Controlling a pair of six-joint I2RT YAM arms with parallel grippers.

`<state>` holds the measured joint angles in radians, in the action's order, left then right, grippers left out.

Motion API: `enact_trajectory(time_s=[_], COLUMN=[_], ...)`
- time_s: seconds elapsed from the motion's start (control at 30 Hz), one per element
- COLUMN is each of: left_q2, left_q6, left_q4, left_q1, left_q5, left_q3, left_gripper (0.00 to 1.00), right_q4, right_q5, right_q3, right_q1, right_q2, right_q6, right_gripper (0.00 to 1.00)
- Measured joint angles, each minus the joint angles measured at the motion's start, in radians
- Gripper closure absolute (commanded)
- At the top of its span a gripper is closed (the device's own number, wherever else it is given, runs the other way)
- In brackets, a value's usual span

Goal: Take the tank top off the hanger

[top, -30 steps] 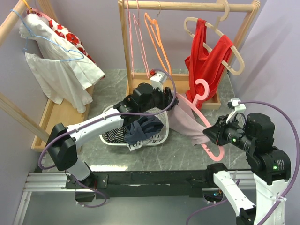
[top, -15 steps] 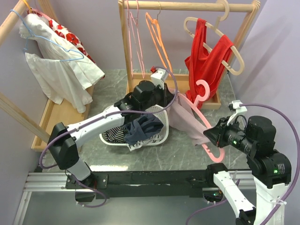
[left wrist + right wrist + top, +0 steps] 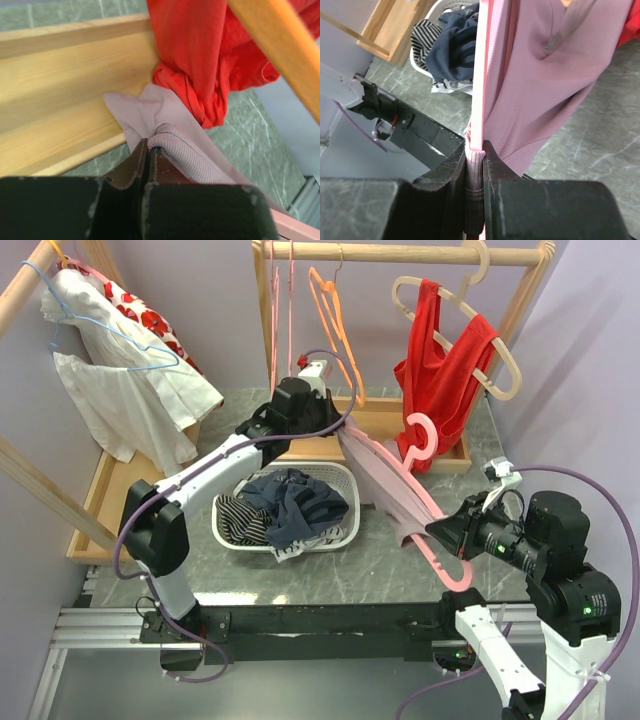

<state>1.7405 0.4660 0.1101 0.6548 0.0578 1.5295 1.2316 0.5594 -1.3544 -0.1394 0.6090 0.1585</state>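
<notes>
The left hand [image 3: 148,150] is shut tight on a ribbed fold of the mauve knit tank top [image 3: 385,485], up by the worktop's far edge. The right hand [image 3: 475,150], over the near right corner, clamps the pink plastic hanger [image 3: 481,75] with some cloth pinched alongside. I judge that trapped cloth could make the top stretch rather than slide off. Since the earlier frames the left hand has moved from the white laundry basket [image 3: 330,468] toward the far edge, drawing the top taut.
</notes>
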Motion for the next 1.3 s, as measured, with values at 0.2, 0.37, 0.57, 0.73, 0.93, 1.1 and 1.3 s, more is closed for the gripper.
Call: enact_trajectory(time_s=[0.2, 0.37, 0.57, 0.73, 0.93, 1.1, 1.3], left_q2=[0.022, 0.011, -0.056, -0.171, -0.289, -0.325, -0.299], left_q6=[0.017, 0.024, -0.008, -0.04, -0.09, -0.091, -0.051], left_q4=[0.014, 0.043, 0.069, 0.059, 0.046, 0.025, -0.025], left_q1=[-0.005, 0.016, 0.117, 0.191, 0.197, 0.194, 0.211], left_q5=[0.109, 0.134, 0.138, 0.112, 0.027, 0.015, -0.003], left_q3=[-0.025, -0.114, -0.176, -0.225, -0.235, -0.209, -0.176], left_gripper=[0.99, 0.99, 0.38, 0.23, 0.09, 0.06, 0.01], right_q4=[0.003, 0.003, 0.001, -0.005, -0.008, -0.013, -0.027], right_q5=[-0.048, -0.114, -0.18, -0.185, -0.172, -0.151, -0.124], right_q3=[0.0, -0.005, -0.006, -0.005, 0.0, 0.009, 0.023], right_q1=[0.0, -0.002, -0.005, -0.006, -0.007, -0.007, -0.007], right_q2=[0.001, -0.001, -0.015, -0.014, 0.0, 0.011, 0.01], right_q6=[0.0, 0.0, 0.005, 0.0, -0.004, -0.011, -0.024], right_gripper=[1.0, 1.0, 1.0, 1.0, 1.0, 1.0, 1.0])
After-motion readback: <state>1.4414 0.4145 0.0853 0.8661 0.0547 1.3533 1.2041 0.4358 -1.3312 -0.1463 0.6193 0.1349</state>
